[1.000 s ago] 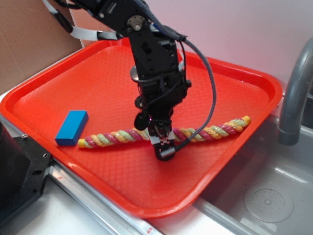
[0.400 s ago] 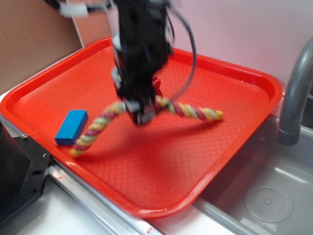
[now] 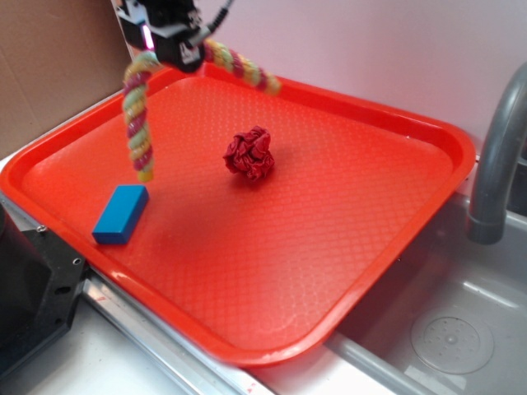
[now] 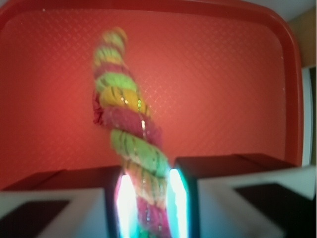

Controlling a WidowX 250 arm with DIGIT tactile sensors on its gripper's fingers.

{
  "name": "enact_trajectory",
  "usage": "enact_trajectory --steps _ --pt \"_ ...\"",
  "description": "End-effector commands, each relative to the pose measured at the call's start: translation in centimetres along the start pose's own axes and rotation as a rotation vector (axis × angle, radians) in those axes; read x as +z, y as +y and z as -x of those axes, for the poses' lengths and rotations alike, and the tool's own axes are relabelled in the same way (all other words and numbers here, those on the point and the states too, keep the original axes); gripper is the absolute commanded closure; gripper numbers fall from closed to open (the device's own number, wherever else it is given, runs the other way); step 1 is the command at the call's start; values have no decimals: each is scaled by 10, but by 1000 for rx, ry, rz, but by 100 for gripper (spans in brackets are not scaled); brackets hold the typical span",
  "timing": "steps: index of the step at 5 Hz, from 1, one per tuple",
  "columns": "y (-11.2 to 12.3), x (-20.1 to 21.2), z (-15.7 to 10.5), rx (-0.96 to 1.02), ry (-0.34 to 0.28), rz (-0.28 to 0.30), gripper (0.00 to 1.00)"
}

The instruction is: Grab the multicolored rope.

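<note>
The multicolored rope (image 3: 137,123), a thick twisted cord of yellow, pink and pale green, hangs in the air from my gripper (image 3: 174,43) at the top left of the exterior view. One end droops down over the tray's left side; the other end sticks out to the right. My gripper is shut on the rope near its middle, high above the red tray (image 3: 395,123). In the wrist view the rope (image 4: 129,129) runs up from between the two fingers, and my gripper (image 4: 148,198) clamps it.
A dark red wrinkly fabric ball (image 3: 250,154) lies at the tray's middle. A small blue block (image 3: 120,214) lies near the tray's left front edge, below the rope's hanging end. A grey faucet (image 3: 494,156) and sink (image 3: 445,329) are at the right. Cardboard stands at the back left.
My gripper has risen and moved to the back left with the rope, lifting it fully off the tray. The red fabric ball, hidden before by the arm, now shows.
</note>
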State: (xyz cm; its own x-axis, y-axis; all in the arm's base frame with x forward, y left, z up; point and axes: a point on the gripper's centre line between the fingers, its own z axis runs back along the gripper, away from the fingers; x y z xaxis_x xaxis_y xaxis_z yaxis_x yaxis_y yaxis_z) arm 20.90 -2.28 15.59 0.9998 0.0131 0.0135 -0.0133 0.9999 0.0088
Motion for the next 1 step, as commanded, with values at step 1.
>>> enact_trajectory --steps 1 --pt "50 30 3 228 -79 -31 100"
